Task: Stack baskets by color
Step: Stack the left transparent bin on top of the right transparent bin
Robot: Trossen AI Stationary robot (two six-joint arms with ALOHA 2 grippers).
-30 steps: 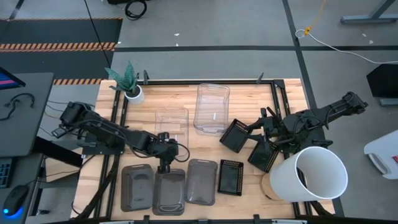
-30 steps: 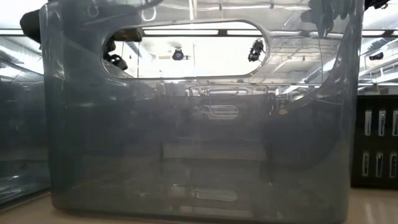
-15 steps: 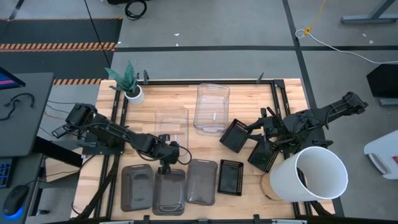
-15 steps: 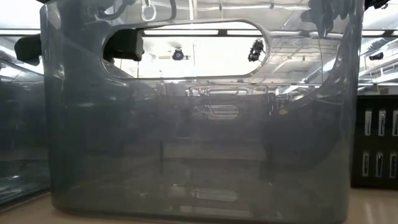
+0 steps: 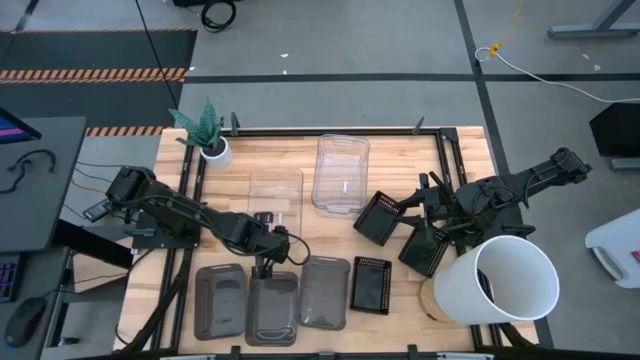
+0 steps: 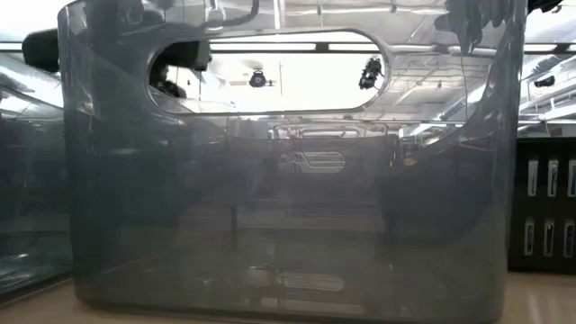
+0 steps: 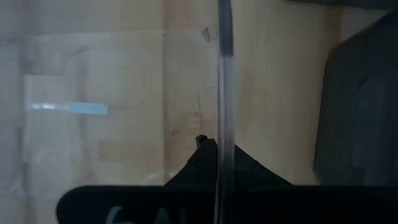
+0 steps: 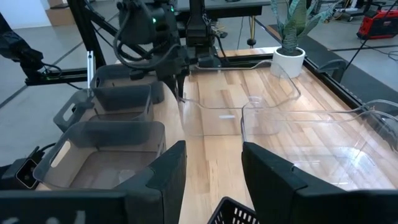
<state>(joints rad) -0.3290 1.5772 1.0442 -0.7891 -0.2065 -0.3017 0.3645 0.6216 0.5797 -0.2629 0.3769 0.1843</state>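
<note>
High view: left pincer clenched on clear basket rim, smoky baskets beside.

No text, label, brand or number can be read anywhere. The nearest thing to lettering is a pair of pale, blurred shapes on the dark bar of the left gripper — too soft to make out. A pale strip shows through the clear basket just beside that gripper, but it bears no legible marks. The orange-and-black hazard stripes on the floor beyond the plant pot are a warning pattern only — no words stand on them.
</note>
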